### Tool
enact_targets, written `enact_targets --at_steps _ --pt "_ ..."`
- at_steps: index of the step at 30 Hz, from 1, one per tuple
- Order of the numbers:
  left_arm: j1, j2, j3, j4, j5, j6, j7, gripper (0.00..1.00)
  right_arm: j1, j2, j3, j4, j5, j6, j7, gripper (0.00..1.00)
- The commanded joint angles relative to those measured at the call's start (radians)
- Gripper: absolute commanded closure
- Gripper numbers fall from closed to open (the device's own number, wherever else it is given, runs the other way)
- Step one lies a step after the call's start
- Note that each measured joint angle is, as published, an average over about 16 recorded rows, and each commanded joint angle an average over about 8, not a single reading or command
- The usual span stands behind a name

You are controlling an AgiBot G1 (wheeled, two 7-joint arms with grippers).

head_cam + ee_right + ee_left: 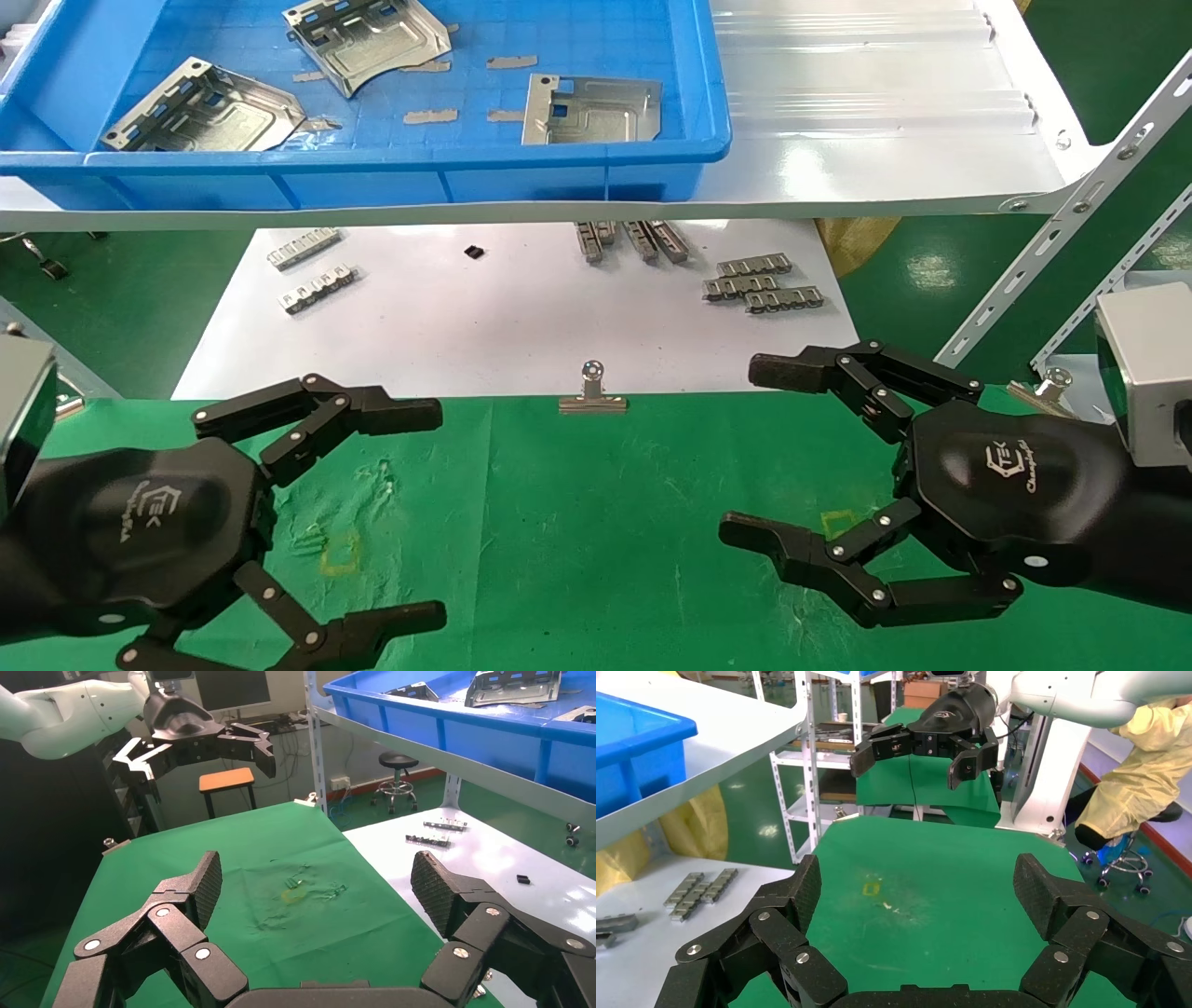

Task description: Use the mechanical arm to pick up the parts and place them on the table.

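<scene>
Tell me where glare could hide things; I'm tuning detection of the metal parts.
Head view: a strong white hotspot washes out the glossy white shelf right of the blue bin; the parts inside stay readable. Right wrist view: the white sheet shines bright near the small strips. Left wrist view: the green table shows no glare.

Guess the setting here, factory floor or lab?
Likely a factory-style workcell: stamped metal parts in a blue bin on a slotted-angle rack, green cloth table below. Left gripper and right gripper hover over it, fingers open, empty.
</scene>
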Motion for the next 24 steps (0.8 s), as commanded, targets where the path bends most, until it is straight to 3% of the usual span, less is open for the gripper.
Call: enact_targets --at_steps 1,24 --pt "0.0 0.0 0.0 0.0 0.0 0.0 0.0 0.0 0.0 0.0 0.0 0.0 0.0 0.0 0.0 0.0" --pt "0.0 0.0 0.0 0.0 0.0 0.0 0.0 0.0 0.0 0.0 0.0 0.0 0.0 0.0 0.0 0.0"
